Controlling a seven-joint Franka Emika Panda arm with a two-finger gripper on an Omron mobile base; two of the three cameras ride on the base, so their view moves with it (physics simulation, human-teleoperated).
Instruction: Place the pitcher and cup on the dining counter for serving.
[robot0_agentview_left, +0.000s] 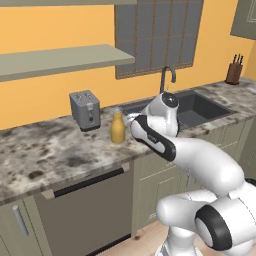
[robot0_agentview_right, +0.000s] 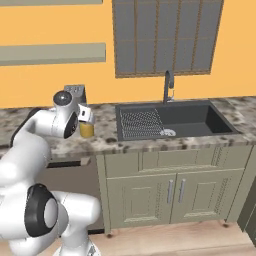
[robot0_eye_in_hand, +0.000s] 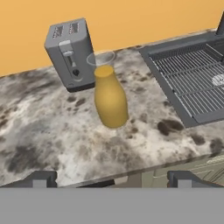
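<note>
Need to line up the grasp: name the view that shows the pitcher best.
The hand view: the pitcher stands whole and unblocked beside the toaster, ahead of the open gripper. The left base view shows it small, next to the arm. In the right base view the arm hides most of it.

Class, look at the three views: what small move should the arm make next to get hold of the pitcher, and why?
Probably ease the tool forward toward the pitcher. Its jaws stand open and hold nothing, and the pitcher stands upright on the sink counter, ahead of the fingertips and centred between them, close by the toaster.
</note>
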